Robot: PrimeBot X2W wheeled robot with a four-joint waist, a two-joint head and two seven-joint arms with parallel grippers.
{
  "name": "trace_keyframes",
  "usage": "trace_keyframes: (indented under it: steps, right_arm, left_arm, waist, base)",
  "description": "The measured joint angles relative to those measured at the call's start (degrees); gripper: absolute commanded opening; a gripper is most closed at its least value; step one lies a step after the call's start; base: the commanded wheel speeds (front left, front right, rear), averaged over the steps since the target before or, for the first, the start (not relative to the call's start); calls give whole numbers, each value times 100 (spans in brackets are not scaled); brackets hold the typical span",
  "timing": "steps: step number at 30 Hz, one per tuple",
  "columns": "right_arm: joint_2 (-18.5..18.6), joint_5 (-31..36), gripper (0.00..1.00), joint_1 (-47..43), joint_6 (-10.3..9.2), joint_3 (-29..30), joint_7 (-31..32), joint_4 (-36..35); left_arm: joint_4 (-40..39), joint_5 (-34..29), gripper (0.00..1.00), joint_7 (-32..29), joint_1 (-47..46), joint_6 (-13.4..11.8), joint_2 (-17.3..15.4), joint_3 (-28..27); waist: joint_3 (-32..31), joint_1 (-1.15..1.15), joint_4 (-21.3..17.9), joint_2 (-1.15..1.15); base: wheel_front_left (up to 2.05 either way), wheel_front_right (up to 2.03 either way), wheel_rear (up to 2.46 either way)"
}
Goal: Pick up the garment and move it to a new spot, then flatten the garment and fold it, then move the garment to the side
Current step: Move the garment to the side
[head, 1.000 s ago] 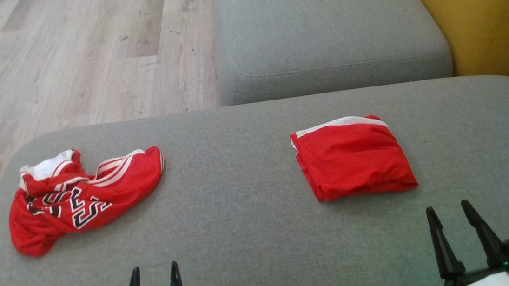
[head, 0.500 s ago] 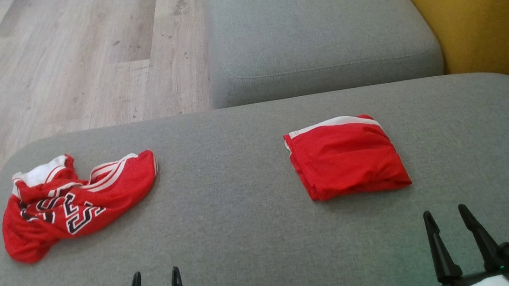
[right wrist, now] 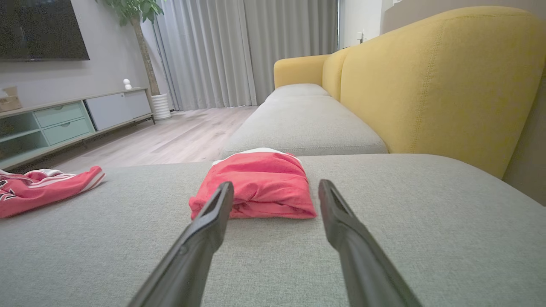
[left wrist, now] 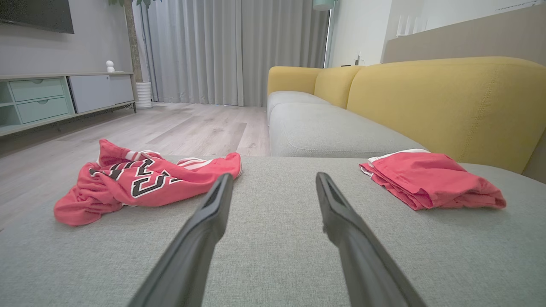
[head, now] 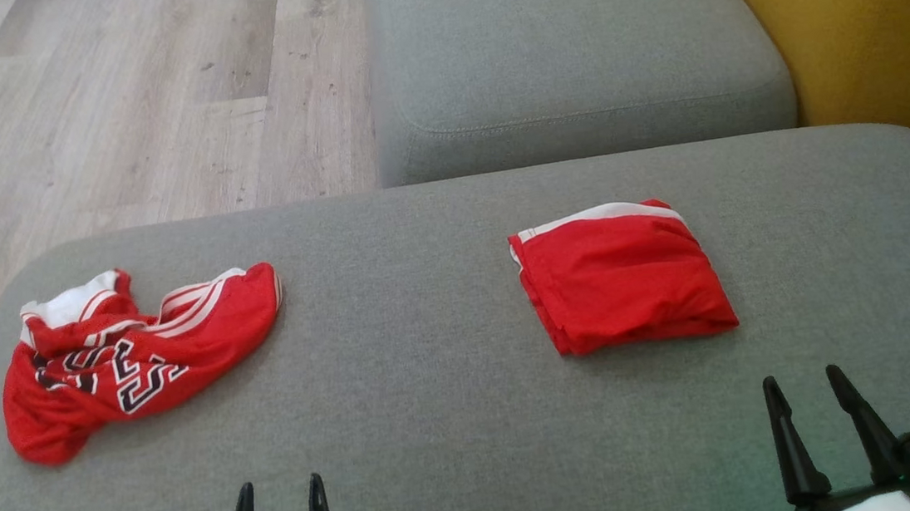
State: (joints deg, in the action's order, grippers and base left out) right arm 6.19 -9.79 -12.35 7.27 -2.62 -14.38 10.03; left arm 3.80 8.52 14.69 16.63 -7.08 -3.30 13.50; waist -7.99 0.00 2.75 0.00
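Two red garments lie on the grey cushion (head: 438, 424), so let me run across from my left. Well to the left of the folded bundle (head: 624, 277) sits the crumpled jersey (head: 139, 357), heaped up with its white-striped trim twisted and its black lettering creased. I read that one as the garment to handle. It is bunched near the cushion's left edge with little room to spread, which would explain why the job opens with carrying it to a new spot.

Next comes my left gripper (head: 278, 483), nearer me than the bundle and off to its left, fingers spread wide with nothing between them. In its wrist view the jersey lies ahead and left of the fingers, so I'd call it parked, not lined up for a grab.

Now the bundle itself: squared off, a white band along its far edge, layers stacked at the near edge. It looks finished and set aside, so I'd leave it alone.

My right gripper (head: 801, 376) hovers just on my side of the bundle, a touch to its right, fingers parted and empty. Its wrist view has the bundle straight ahead between them.

Beyond the bundle to the right rises the yellow backrest (head: 858, 16). The bare stretch of cushion left of the bundle looks like the sensible landing place for the jersey.
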Motion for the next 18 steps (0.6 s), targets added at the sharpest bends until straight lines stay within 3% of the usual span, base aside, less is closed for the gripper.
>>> trace_keyframes:
  steps: [11,18]
  right_arm:
    - [33,31,100,85,0,22,0,43]
    - [352,-12,100,988,0,21,0,605]
  left_arm:
    - [-200,-56,100,0,-188,-185,0,219]
    - [-318,-11,100,0,-396,-245,2,463]
  waist:
    - [344,0,99,0]
    - [762,0,182,0]
  base:
    - [0,0,0]
    - [0,0,0]
